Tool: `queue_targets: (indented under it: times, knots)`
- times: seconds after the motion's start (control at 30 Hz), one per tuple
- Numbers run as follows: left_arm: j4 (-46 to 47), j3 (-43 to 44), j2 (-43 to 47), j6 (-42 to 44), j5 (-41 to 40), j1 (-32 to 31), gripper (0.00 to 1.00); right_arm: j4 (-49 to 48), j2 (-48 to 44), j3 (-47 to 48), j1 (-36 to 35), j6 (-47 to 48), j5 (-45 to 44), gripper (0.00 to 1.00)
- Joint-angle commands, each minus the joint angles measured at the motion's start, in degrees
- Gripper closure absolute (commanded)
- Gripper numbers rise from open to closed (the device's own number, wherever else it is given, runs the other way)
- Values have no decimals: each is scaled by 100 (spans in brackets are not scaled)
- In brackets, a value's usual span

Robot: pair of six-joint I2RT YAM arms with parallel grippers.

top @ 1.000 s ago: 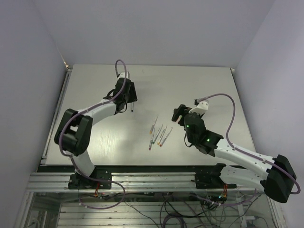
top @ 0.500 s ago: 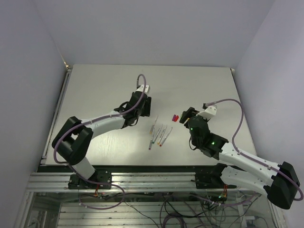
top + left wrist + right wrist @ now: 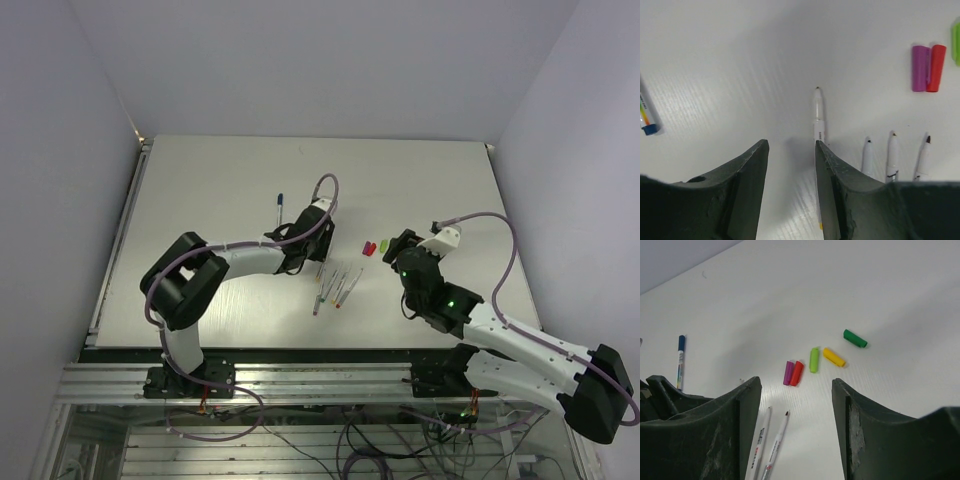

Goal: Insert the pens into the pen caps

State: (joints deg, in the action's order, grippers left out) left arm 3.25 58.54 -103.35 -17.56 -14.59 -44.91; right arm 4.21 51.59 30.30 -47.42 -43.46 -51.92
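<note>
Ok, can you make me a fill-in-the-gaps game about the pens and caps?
1. The purple cap touches the ___ one.
2. The lone pen, lying apart from the others, already wears a ___ cap.
3. The left end effector is ___.

Missing words: red, blue, open.

Six pens (image 3: pixel 818 115) (one capped), five loose caps (image 3: pixel 814 360)

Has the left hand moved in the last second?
Yes. The left hand swung right and nearer, reaching the row of uncapped pens.
</note>
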Motion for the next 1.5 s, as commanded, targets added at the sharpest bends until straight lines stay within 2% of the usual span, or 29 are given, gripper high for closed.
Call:
queue_targets:
  times: [0.0, 0.87, 1.1, 1.47]
  knots:
    - [89, 210, -70, 73, 104, -159, 48, -69, 72, -65, 22, -78, -150, 42]
    - [-199, 77, -348, -137, -15, -465, 50, -264, -98, -294, 22, -81, -100, 47]
    - [-697, 68, -349, -310, -266, -474, 54, -242, -142, -288, 22, -127, -87, 48]
    - [-1545, 205, -463, -497, -463, -468, 67, -288, -152, -201, 22, -103, -58, 48]
